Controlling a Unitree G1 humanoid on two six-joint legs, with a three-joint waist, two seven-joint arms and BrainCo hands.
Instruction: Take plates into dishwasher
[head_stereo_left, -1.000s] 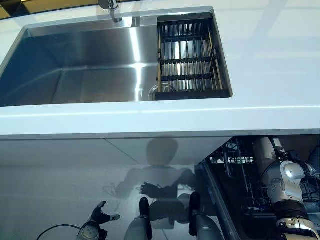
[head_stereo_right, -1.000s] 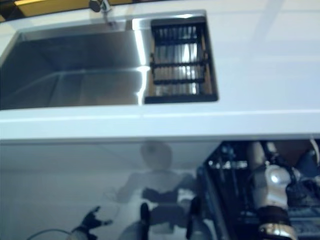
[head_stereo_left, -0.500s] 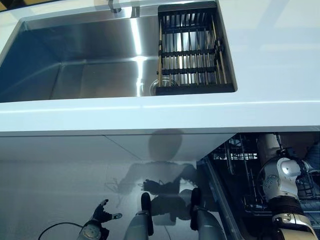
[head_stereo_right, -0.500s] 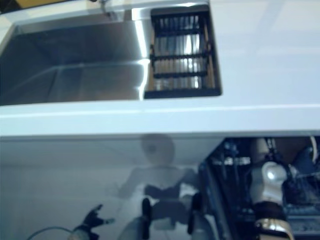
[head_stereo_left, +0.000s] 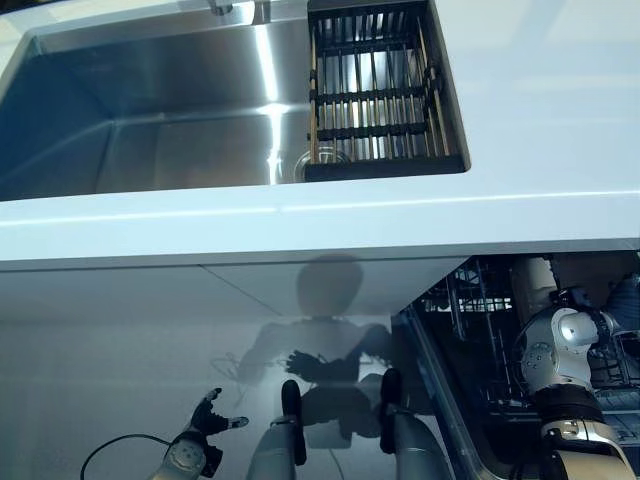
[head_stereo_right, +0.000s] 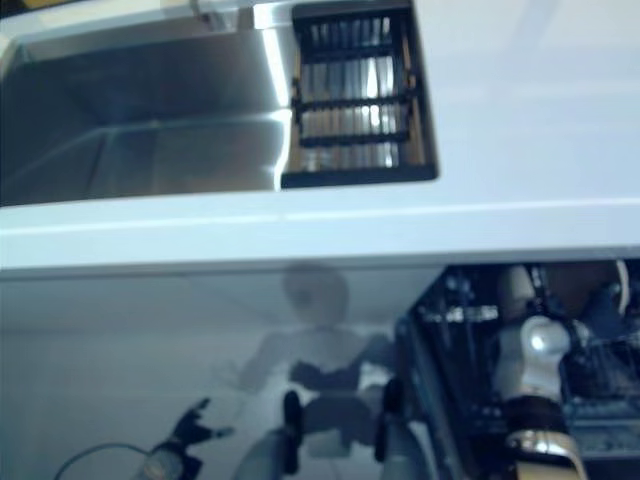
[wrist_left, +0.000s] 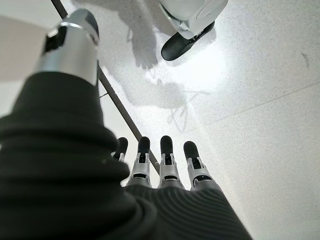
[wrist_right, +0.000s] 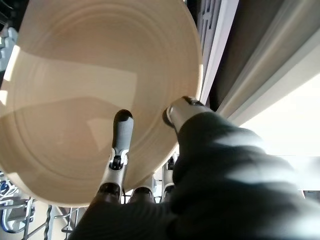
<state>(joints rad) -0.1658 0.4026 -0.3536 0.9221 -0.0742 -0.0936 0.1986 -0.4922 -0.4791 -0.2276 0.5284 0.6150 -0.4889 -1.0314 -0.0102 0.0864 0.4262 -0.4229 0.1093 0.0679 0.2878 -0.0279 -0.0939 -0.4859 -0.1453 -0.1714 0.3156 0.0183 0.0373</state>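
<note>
A kitchen: steel sink (head_stereo_left: 150, 150) set in a white countertop (head_stereo_left: 540, 120), open dishwasher (head_stereo_left: 480, 340) below.

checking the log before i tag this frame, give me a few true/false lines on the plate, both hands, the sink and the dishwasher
1. The right hand holds a beige plate. True: in the right wrist view its thumb and fingers pinch the plate's edge.
2. The left hand holds a plate. False: its fingers are straight and empty, over the floor.
3. Plates are stacked in the sink. False: only a black drying rack sits at its right end, and no plates show there.
4. The dishwasher is open. True: its wire rack shows under the countertop, by the right arm.
5. The plate lies on the countertop. False: it is held down at the dishwasher.
</note>
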